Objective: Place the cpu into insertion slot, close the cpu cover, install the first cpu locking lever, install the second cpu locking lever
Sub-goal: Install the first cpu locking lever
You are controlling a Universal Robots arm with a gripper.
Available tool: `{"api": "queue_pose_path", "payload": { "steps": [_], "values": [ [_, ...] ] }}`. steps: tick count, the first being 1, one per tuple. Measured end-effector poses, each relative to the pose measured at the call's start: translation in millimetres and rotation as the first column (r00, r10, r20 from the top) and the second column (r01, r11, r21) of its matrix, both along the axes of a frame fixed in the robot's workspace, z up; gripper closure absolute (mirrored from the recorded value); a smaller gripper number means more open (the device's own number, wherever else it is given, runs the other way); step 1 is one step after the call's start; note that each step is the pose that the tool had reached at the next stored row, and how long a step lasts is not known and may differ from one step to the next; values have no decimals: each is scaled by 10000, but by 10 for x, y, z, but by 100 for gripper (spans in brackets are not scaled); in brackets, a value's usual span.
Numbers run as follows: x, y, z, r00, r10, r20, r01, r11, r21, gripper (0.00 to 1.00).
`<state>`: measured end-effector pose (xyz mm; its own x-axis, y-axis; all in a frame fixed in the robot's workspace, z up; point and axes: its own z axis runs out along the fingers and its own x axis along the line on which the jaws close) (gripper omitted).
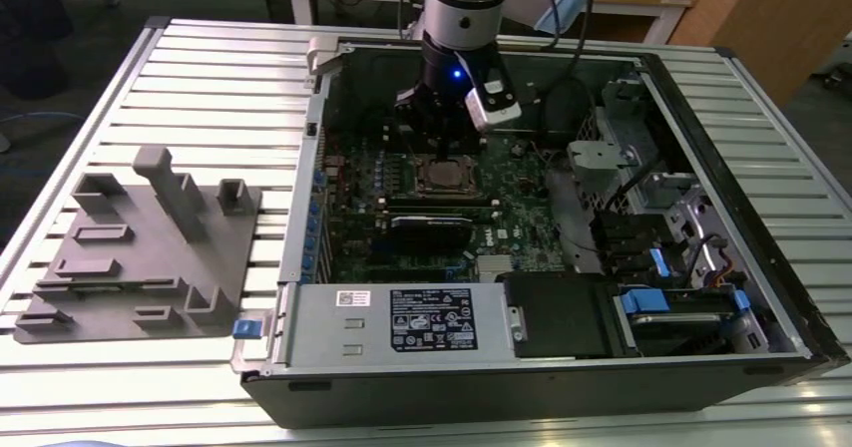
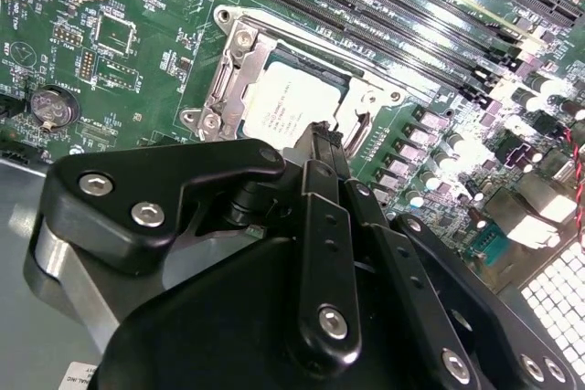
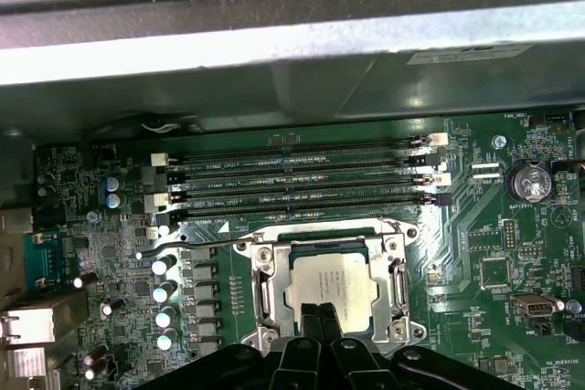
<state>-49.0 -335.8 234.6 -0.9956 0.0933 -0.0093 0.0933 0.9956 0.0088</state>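
Chip [image 3: 334, 276]: silver-grey square, lying flat in its socket.
Socket [image 1: 423, 181]: dark-rimmed square on the board, just above the middle of the exterior view.
Cover plate [image 2: 228, 79]: metal frame lying flat around the chip, whose face shows through the window.
Claw [image 3: 320, 315]: fingers pressed together with nothing between them; tips point down at one edge of the chip, contact not discernible.
Board [image 1: 520, 198]: green, surrounding the socket.
Memory slots [image 3: 302, 180]: long black rows just beside the socket.
Case [image 1: 533, 392]: black, open, occupying the centre and right of the exterior view.
Table [image 1: 200, 68]: pale, slatted, bearing the case.
Holder [image 1: 134, 257]: grey moulded block, exterior view's left, apart from the case.
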Motion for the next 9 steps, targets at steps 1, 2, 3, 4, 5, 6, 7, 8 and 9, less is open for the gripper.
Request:
{"api": "queue_pose_path", "payload": {
  "steps": [1,2,3,4,5,6,7,8,9],
  "values": [
    [0,0,1,10000,0,0,0,10000,0,89],
    [0,0,1,10000,0,0,0,10000,0,89],
    [0,0,1,10000,0,1,0,10000,1,89],
    [0,0,2,10000,0,0,0,10000,0,89],
    [0,0,2,10000,0,0,0,10000,0,89],
    [-1,0,3,10000,1,0,-1,10000,-1,89],
    [-4,0,3,10000,0,0,0,10000,-1,89],
    [-8,0,3,10000,-1,-1,1,10000,-2,89],
    [-13,0,3,10000,0,-1,0,10000,-1,89]
  ]
}}
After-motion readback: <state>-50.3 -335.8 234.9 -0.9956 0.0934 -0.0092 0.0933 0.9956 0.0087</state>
